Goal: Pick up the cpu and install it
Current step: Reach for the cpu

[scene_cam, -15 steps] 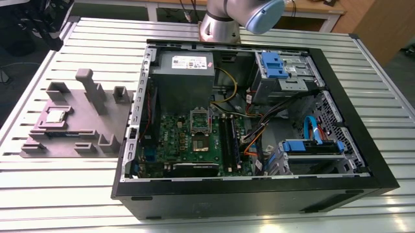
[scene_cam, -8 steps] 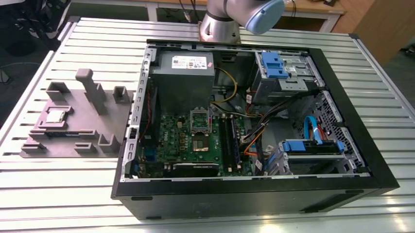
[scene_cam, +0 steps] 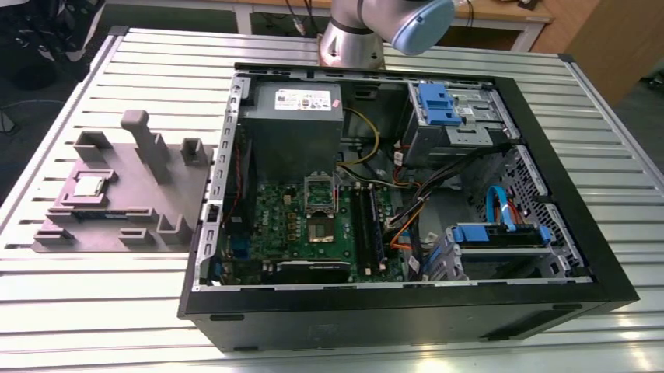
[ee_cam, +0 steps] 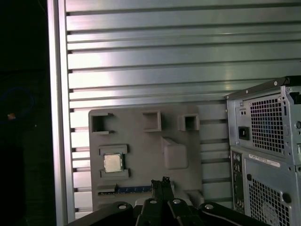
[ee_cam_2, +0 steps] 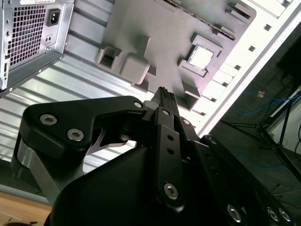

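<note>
cpu (scene_cam: 89, 185) sits flat in its recess on the grey fixture (scene_cam: 130, 214), on the slatted table (scene_cam: 155, 50), to the exterior view's left of the open PC case (scene_cam: 394, 311). Gripper (ee_cam_2: 163, 95): 2 fingers pressed together, empty, above the fixture, apart from the cpu.

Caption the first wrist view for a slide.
Gripper pointed at the grey fixture, where the cpu sits in its square pocket beside the computer case.
</note>
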